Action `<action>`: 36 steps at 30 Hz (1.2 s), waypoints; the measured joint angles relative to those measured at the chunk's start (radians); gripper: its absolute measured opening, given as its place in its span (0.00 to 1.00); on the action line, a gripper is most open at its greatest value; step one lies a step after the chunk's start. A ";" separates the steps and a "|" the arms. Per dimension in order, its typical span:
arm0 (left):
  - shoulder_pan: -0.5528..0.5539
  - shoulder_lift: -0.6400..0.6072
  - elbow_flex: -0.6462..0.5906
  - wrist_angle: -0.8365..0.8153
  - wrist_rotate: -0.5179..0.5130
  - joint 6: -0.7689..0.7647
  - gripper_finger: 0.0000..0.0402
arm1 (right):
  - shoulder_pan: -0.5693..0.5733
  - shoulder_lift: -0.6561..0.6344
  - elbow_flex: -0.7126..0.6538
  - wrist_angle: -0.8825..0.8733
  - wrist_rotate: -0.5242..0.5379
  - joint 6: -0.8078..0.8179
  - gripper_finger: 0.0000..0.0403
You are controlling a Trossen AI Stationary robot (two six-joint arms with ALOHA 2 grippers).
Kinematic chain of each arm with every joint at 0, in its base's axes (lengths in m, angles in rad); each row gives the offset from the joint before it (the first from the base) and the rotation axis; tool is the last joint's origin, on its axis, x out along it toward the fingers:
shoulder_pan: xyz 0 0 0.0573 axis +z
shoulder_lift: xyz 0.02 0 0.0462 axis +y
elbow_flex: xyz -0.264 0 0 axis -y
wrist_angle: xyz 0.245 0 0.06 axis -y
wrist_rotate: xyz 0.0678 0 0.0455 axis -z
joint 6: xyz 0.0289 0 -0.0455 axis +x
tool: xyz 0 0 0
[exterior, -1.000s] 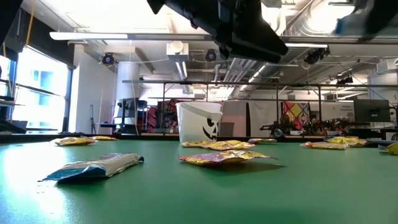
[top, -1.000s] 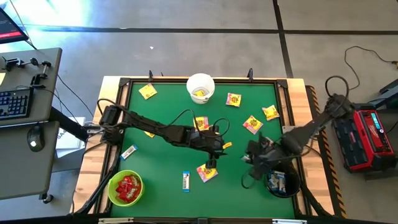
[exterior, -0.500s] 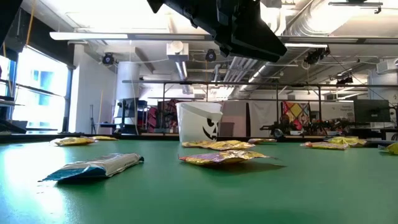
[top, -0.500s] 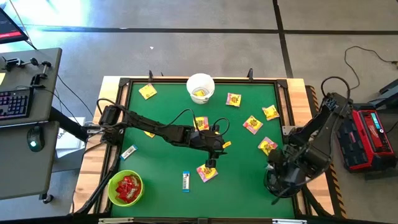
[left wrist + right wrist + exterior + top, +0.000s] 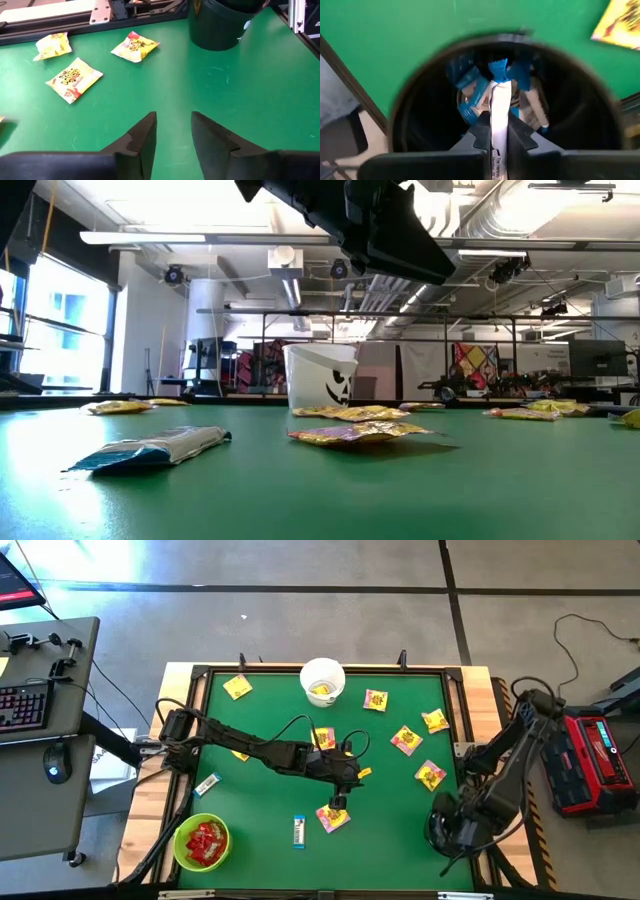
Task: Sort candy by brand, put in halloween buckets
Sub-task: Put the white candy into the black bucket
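My right gripper (image 5: 497, 129) is shut on a narrow white-and-blue candy bar (image 5: 497, 97) and hangs over the mouth of the black bucket (image 5: 420, 115), which holds several blue-and-white bars. In the high view that arm covers the black bucket (image 5: 434, 827) at the table's near right corner. My left gripper (image 5: 173, 132) stands open above bare green table at mid-table, just above and beside a yellow packet (image 5: 333, 818) that lies flat. The white bucket (image 5: 322, 680) stands at the far edge. The green bucket (image 5: 202, 842), with red packets in it, stands at the near left. My right gripper pinches the bar's white stretch (image 5: 497, 112) between its two fingers, on the bar's two flat faces. The fingers point down from above, along the bar. The bar hangs upright and clear, its blue crimped end (image 5: 497, 70) lowest, over the bucket's opening.
Yellow packets lie scattered: far left (image 5: 237, 687), far right (image 5: 375, 699), right (image 5: 406, 739), (image 5: 435, 721), (image 5: 430, 775). White-and-blue bars lie near the front (image 5: 299, 830) and at the left (image 5: 207, 784). A black frame edges the green table (image 5: 260, 860).
My right gripper has swung toward the table's near right corner with the bar, from beside the black bucket to right over it, and has turned to point straight down. My left arm has kept still.
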 joint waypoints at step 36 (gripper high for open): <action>-0.042 -0.002 0.000 -0.094 -0.023 0.047 0.00 | -0.066 -0.002 0.125 -0.250 0.303 -0.304 0.06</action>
